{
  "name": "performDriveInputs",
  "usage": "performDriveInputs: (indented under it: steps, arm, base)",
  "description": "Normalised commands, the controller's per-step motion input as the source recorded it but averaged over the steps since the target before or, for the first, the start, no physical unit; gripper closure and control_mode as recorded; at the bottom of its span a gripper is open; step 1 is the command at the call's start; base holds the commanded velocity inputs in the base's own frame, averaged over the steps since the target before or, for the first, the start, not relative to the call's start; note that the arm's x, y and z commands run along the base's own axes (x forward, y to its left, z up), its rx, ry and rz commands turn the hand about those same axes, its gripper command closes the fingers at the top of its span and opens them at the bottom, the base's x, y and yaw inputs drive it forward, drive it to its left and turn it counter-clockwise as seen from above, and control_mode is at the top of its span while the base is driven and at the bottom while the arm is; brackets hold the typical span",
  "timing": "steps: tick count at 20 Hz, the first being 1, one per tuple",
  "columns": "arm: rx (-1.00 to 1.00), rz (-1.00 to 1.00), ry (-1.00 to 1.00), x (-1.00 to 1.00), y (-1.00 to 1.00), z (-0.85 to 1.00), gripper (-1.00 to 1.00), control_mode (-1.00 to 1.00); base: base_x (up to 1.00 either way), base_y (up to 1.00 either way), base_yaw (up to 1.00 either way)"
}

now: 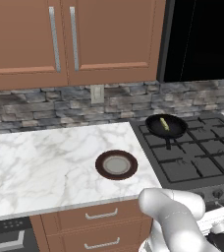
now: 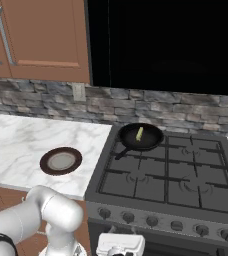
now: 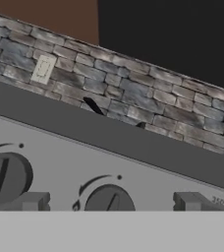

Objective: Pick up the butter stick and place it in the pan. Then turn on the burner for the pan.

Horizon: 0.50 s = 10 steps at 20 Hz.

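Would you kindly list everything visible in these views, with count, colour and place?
butter stick: one, pale yellow, lying in the pan
pan: one, black, on the stove's back-left burner, handle toward the front
stove: one, dark grey with black grates, right of the counter
knobs: a row of dark knobs along the stove's front panel; two show close up in the hand view
plate: one, dark-brown rim with grey centre, on the counter left of the stove
counter: one, white marble
cabinets: brown, upper ones with silver handles, drawers under the counter
backsplash: grey stone, with one pale outlet
gripper: one, dark tips apart, facing the knobs
arm: one, white, low before the stove
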Motion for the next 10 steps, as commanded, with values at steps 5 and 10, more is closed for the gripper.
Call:
performDriveInputs:
  steps: [5, 10]
  arm:
    - [0.00, 0.02, 0.00, 0.12, 0.01, 0.02, -1.00, -1.00]
    - [0.00, 0.04, 0.00, 0.20, 0.03, 0.00, -1.00, -1.00]
  base:
    - [0.00, 0.00, 0.00]
    - [0.00, 0.00, 0.00]
